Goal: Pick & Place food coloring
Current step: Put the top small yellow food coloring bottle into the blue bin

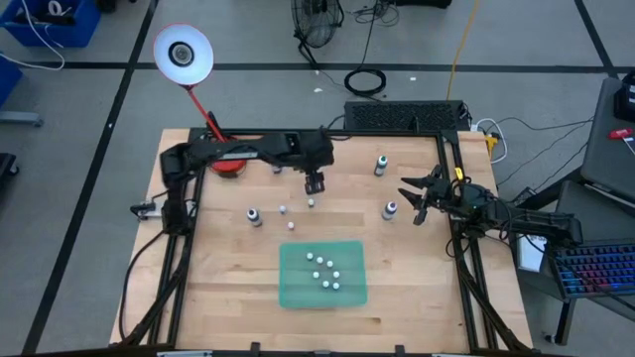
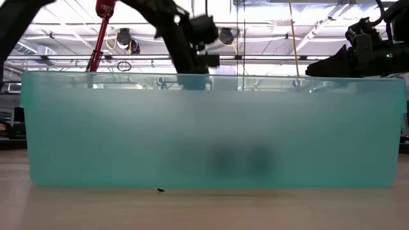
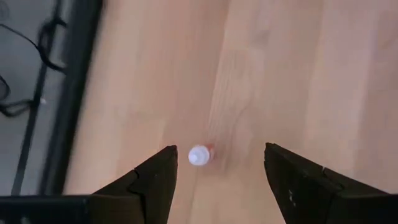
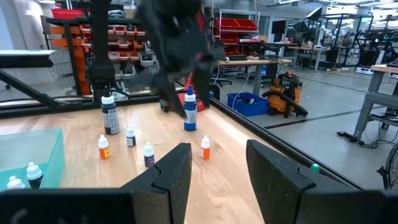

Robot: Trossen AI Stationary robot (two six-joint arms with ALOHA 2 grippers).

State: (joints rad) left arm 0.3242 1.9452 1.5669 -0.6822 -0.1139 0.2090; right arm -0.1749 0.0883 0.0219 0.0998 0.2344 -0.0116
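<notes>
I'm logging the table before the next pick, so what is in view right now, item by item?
bin: one, translucent teal, near edge of the table.
small bottles in the bin: about seven, white caps, clustered.
small bottles on the table: four, white caps, two orange, two dark, loose behind the bin.
larger bottles: four, white caps, dark or blue bodies, spread across the mid-table.
lamp: one, white head, red arm and base, far left corner.
left gripper: open, above an orange small bottle.
right gripper: open, empty, at the table's right side.
</notes>
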